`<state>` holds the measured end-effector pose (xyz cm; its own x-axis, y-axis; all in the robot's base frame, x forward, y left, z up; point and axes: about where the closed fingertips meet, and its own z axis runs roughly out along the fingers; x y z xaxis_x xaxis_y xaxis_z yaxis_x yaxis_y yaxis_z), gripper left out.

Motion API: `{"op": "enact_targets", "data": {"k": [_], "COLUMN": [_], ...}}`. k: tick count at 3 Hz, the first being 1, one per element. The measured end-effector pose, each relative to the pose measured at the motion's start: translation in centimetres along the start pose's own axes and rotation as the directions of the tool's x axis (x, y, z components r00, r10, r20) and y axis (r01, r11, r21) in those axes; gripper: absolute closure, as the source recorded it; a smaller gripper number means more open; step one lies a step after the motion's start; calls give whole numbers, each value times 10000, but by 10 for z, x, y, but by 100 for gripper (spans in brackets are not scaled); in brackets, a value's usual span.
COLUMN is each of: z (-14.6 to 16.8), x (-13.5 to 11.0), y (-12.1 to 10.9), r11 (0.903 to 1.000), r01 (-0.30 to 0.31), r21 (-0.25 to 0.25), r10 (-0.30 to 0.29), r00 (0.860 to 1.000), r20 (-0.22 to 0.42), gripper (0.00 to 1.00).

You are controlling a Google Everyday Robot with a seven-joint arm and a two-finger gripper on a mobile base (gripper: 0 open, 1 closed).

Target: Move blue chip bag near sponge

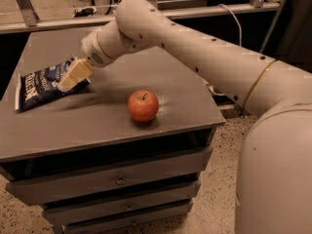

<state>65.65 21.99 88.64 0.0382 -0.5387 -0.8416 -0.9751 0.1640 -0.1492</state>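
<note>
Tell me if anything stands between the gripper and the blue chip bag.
Nothing visible does. The gripper is at the blue chip bag, overlapping its right end in view. The apple sits well to the right, apart from both. No sponge shows, so that path cannot be judged.

The gripper [74, 76] is hanging over the three o'clock end of the blue chip bag [41, 84], which is lying at ten o'clock from the apple [143, 105] on the grey table [97, 123].
</note>
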Motion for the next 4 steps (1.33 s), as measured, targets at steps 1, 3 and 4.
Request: {"op": "enact_targets", "data": {"k": [1, 3, 4], "z": [20, 29, 23], "x": [0, 12, 18], "y": [10, 12, 7], "r11": [9997, 9999, 9999], "r01": [2, -133, -121], "r21": [-246, -99, 114], "r10": [0, 134, 120], "r00": [10000, 9999, 9999], "r20": [88, 96, 51], "gripper": [0, 42, 65]}}
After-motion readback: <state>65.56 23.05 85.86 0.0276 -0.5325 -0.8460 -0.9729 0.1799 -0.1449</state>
